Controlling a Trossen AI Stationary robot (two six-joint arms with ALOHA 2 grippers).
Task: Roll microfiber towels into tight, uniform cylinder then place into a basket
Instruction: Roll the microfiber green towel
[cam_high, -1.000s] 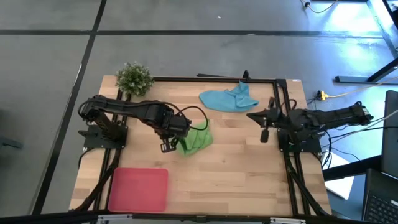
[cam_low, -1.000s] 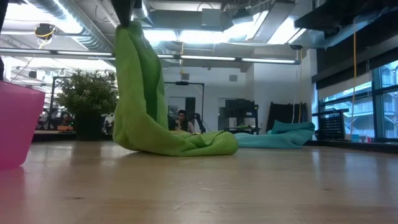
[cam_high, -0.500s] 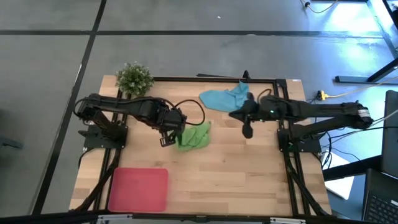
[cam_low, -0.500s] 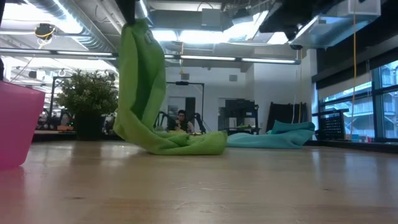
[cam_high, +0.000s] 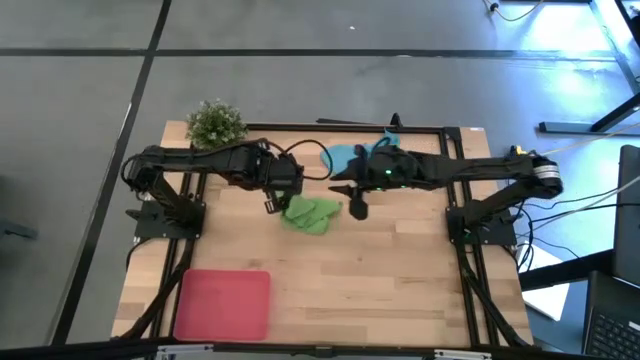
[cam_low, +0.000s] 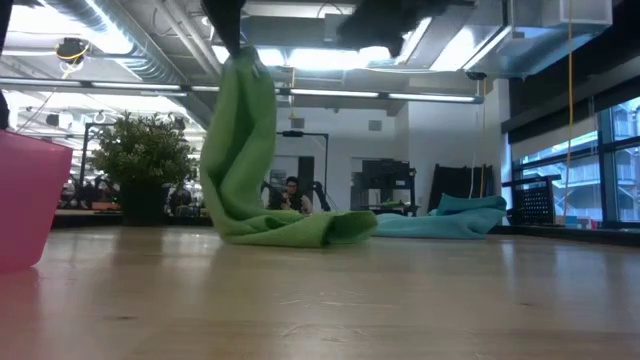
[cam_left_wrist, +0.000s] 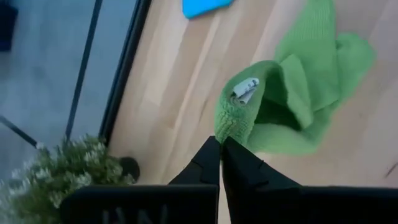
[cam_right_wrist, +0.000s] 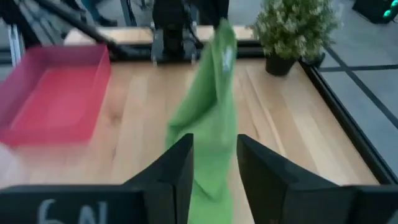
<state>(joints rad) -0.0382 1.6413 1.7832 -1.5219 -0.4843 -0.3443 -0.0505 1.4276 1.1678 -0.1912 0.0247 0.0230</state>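
Pinching one corner of the lime green towel (cam_high: 312, 214), the left gripper (cam_high: 272, 203) is holding it up off the wooden table (cam_high: 380, 270), its fingers clenched tight on the fabric, as the left wrist view shows with the cloth (cam_left_wrist: 292, 99) bunched right at the fingertips and a small white label showing on the fold; in the low view the green towel (cam_low: 245, 150) is hanging down as a tall drape from above while its lower end is lying crumpled on the tabletop; the right gripper (cam_high: 357, 208) is reaching in from the right side and hovering just beside the green towel, its fingers standing apart with nothing between them, and in the right wrist view the hanging cloth (cam_right_wrist: 208, 124) is sitting directly ahead of the gap between the two dark fingers (cam_right_wrist: 171, 171); the light blue towel (cam_high: 350, 157) is lying in a loose heap near the far edge of the table, partly covered by the right arm; the pinkish-red basket (cam_high: 222, 303) is sitting at the near left corner of the table, well apart from both towels; a small potted plant (cam_high: 215, 124) is standing at the far left corner.
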